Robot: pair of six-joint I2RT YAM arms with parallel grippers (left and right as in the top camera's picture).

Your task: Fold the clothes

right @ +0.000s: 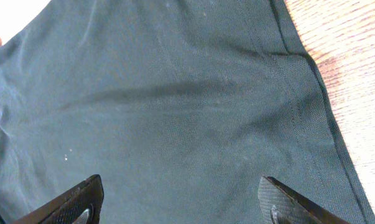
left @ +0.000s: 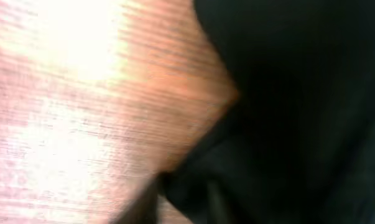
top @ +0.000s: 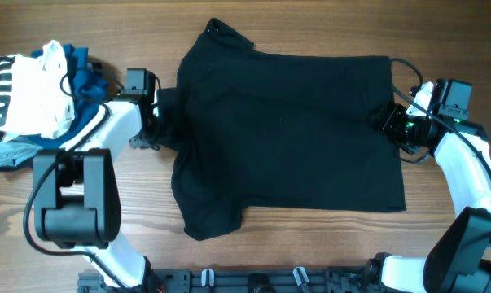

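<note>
The black shirt [top: 286, 138] lies spread flat across the middle of the table [top: 310, 244], well apart from the striped white garment [top: 21, 94] and the blue ones [top: 86, 73] heaped at the far left.

The left claw [top: 157, 126] is down at the shirt's left edge, where a flap of cloth sticks out. Its wrist view is too blurred for me to tell how far its jaws are apart or whether they have any cloth. The right claw [right: 181, 183] hovers low over the shirt's right side near the hem, jaws spread wide and holding nothing.

Here is what worries me. If the left claw has only a thin bite of that soft cloth, or just the top layer, it could slip free on the lift and the fold would collapse halfway. The right claw has no grip yet, so if the left pulls first, the whole shirt may slide across the wood instead of folding. That would skew it, or drag it toward the heap. The lower left corner [top: 204, 220] already looks bunched, and folding over it would trap a crease.
</note>
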